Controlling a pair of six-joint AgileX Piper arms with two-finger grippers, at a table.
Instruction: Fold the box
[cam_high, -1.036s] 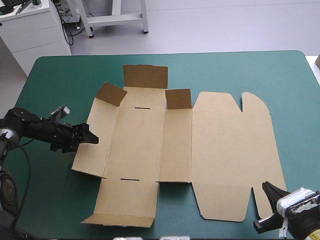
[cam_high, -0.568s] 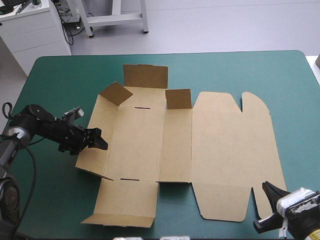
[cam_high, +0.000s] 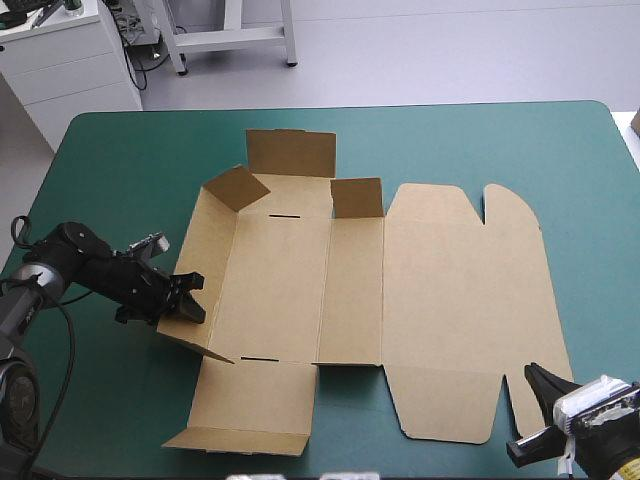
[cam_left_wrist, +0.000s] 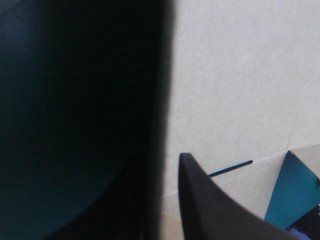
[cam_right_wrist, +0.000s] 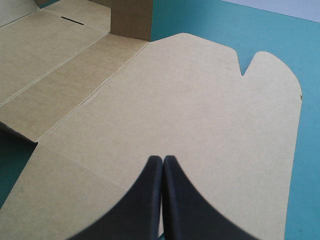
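The brown box (cam_high: 400, 290) lies mostly flat in the middle of the teal-green table, its lid (cam_high: 465, 310) spread to the right. Its left wall (cam_high: 205, 250) is tilted up, and the back flaps (cam_high: 290, 152) stand raised. My left gripper (cam_high: 192, 298) is open at that wall's outer edge, its tips poking over it. In the left wrist view one black finger (cam_left_wrist: 210, 210) shows over the box floor (cam_left_wrist: 240, 75), beside a dark blurred band. My right gripper (cam_high: 535, 375) is shut, with nothing in it, near the lid's front right corner; it points across the lid (cam_right_wrist: 175, 110).
A front flap (cam_high: 255, 400) with a folded lip lies flat toward the table's near edge. Teal-green cover (cam_high: 580, 200) shows to the right of the box and behind it. A white cabinet (cam_high: 70, 60) stands beyond the far left corner.
My left gripper has pushed in from the left against the box's left wall and slid toward the front. The wall and its back corner flap have tilted up more. The right arm has not moved.
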